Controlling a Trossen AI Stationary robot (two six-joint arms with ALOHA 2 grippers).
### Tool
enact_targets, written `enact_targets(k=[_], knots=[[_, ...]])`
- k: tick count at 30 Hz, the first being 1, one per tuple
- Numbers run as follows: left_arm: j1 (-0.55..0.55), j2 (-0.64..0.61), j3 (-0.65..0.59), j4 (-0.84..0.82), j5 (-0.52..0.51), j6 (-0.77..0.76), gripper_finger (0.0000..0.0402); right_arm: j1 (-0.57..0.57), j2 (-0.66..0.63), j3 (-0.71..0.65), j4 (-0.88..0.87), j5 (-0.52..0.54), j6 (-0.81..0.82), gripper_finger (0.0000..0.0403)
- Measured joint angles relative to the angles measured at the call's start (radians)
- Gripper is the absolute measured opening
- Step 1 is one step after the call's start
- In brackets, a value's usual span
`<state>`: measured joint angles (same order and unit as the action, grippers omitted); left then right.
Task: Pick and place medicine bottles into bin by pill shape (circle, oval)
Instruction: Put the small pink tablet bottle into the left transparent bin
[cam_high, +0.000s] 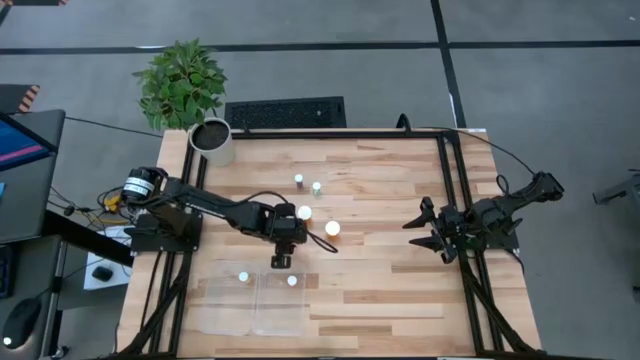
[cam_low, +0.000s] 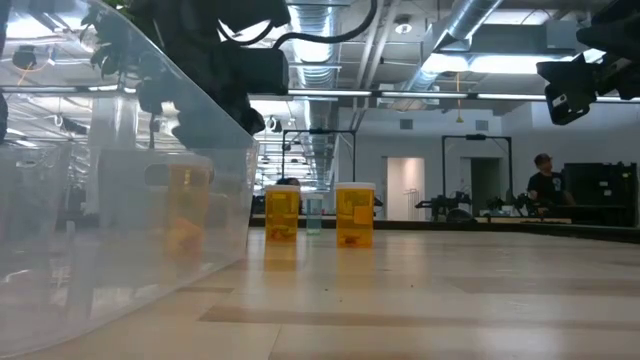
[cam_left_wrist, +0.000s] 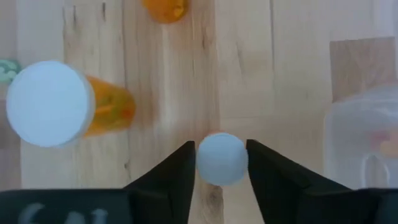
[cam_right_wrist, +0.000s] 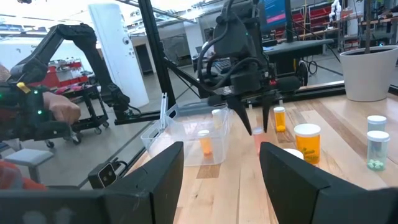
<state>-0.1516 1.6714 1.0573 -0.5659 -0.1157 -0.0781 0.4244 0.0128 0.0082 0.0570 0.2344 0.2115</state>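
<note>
My left gripper (cam_high: 281, 261) points down just beyond the far edge of the clear two-compartment bin (cam_high: 225, 310). It is shut on a small white-capped medicine bottle (cam_left_wrist: 221, 158). Each bin compartment holds one bottle, one (cam_high: 243, 276) on the left and one (cam_high: 292, 281) on the right. Three orange bottles (cam_high: 304, 212) (cam_high: 332, 228) and two small ones (cam_high: 298, 180) (cam_high: 316, 186) stand on the table beyond. My right gripper (cam_high: 432, 231) waits open and empty at the table's right side. My left gripper pinches the small bottle's round white cap by its sides (cam_left_wrist: 203, 159) between its two fingers (cam_left_wrist: 177, 180). The fingers come from above, pointing down. The bottle's body is hidden under its cap, and I cannot tell whether its bottom is off the table.
A white plant pot (cam_high: 212, 140) stands at the table's far left corner, with a keyboard (cam_high: 285, 112) behind the far edge. A black frame rail (cam_high: 452, 190) runs along the right side. Bare wood lies between the bottles and my right gripper. A person (cam_low: 543, 180) stands far off in the room.
</note>
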Motion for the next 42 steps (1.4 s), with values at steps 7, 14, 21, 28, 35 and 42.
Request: enact_targets(k=[7,14,21,28,35,42], knots=[[0.0,0.0,0.0,-0.002,0.002,-0.009,0.0107,0.0,0.0,0.0,0.0,0.0,0.0,0.0226],[0.0,-0.002,0.011,-0.028,-0.012,-0.061,0.0112,0.0,0.0,0.0,0.0,0.0,0.001,0.0226],[-0.014,-0.003,0.16,-0.188,-0.028,-0.083,0.0114,0.0,0.0,0.0,0.0,0.0,0.0,0.0226],[-0.05,-0.003,0.368,-0.313,-0.031,-0.088,0.0115,0.0,0.0,0.0,0.0,0.0,0.0,0.0226],[-0.115,-0.004,0.573,-0.371,-0.042,-0.088,0.0117,0.0,0.0,0.0,0.0,0.0,0.0,0.0226],[-0.205,-0.005,0.704,-0.366,-0.023,-0.075,0.0117,0.0,0.0,0.0,0.0,0.0,0.0,0.0226]])
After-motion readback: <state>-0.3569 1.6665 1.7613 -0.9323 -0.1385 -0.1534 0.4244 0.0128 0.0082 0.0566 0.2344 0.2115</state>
